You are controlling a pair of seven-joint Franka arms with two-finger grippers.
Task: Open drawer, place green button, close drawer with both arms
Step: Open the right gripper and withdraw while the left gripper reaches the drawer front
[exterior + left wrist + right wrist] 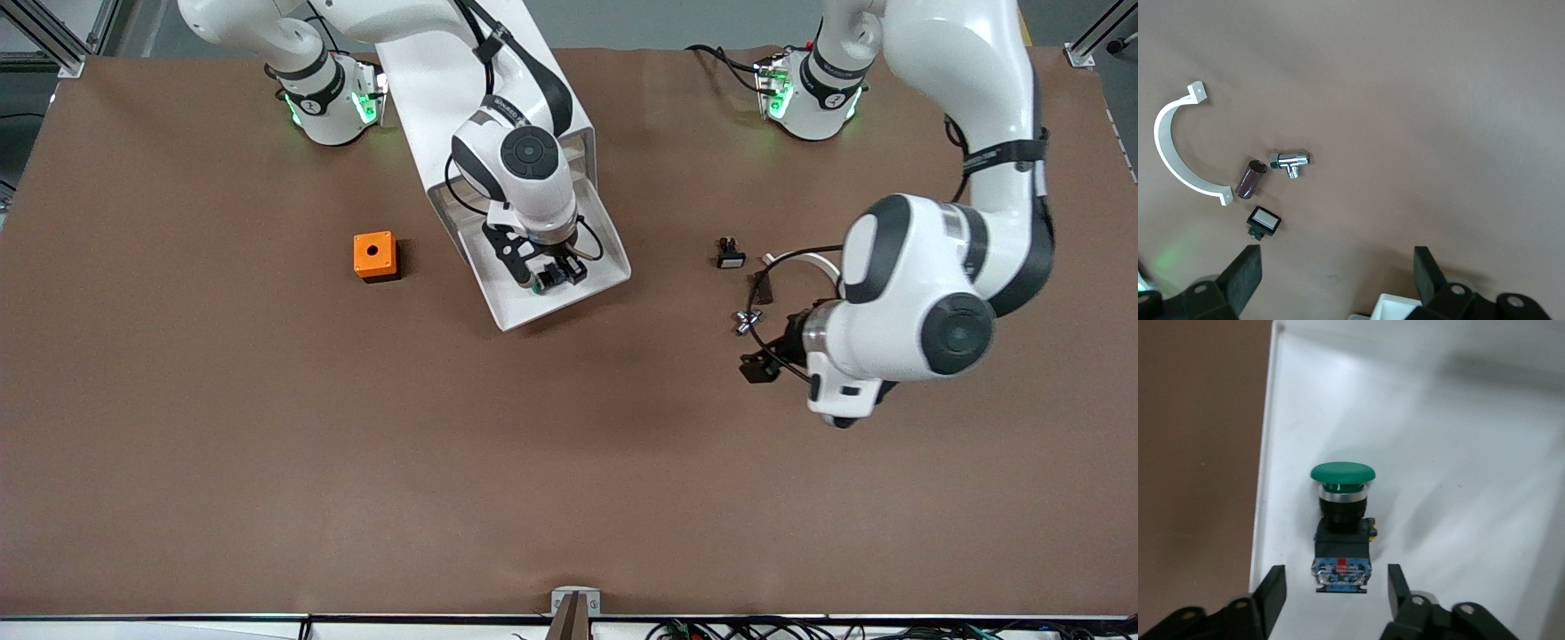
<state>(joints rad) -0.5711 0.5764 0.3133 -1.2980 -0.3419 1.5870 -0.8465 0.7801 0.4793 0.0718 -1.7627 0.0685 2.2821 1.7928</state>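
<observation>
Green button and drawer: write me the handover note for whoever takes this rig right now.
Right gripper: over the open white drawer, jaws open, one on each side of the green button, not gripping it.
Left gripper: jaws open, empty, moving over bare table beside the small parts: white curved clamp, chrome fitting, brown cylinder, white-faced button.
Orange box: on the table toward the right arm's end.
Done: drawer open, button lying in it.
Left: clear the right gripper, close the drawer.
</observation>
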